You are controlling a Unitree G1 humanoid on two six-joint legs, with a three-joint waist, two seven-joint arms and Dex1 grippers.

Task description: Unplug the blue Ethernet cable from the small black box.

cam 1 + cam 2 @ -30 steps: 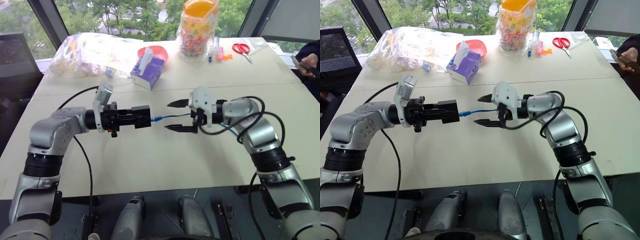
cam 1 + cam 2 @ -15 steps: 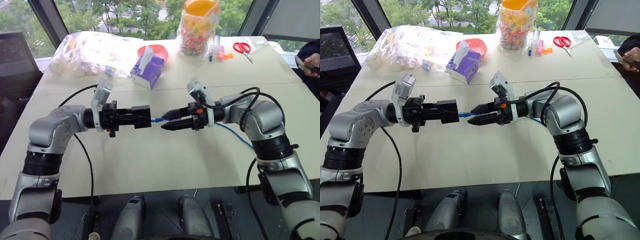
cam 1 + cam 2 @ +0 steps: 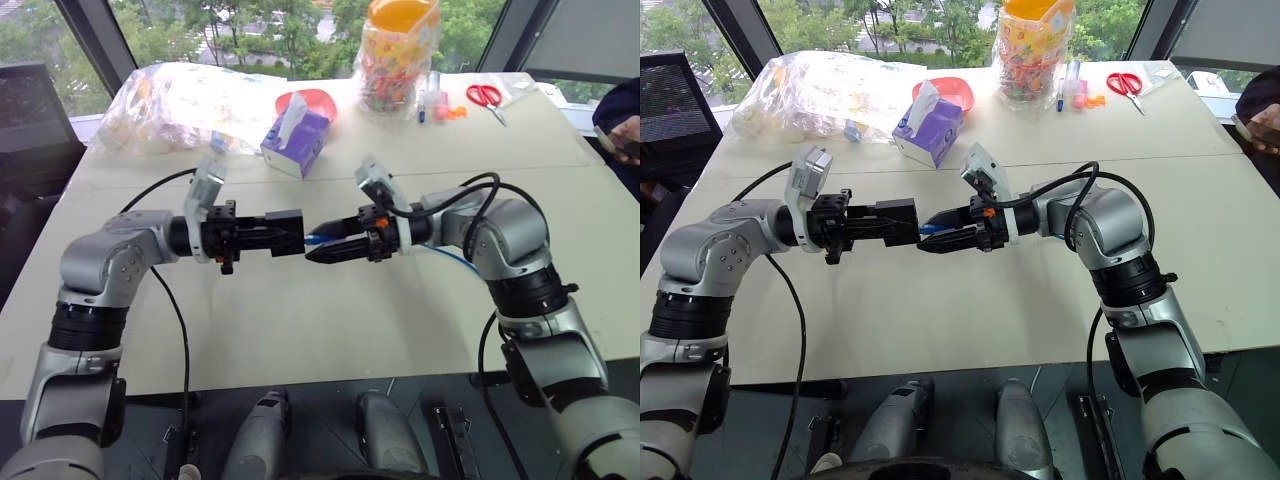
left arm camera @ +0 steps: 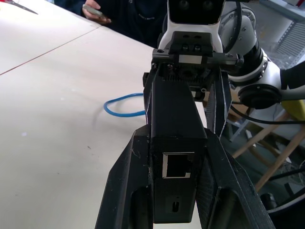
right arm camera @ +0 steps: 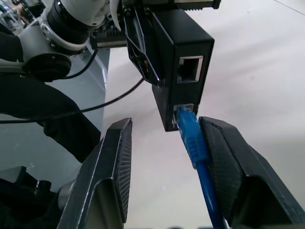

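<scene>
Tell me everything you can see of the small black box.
The small black box is a matte, flat rectangular block that looks like plastic. It is held level above the table, clamped between the black fingers of the left claw. Its free end face shows two ports: one empty, and one where the blue Ethernet cable is plugged in. The right claw has its fingers on either side of that plug, one finger against the cable, the other apart from it. Nothing else touches the box.
</scene>
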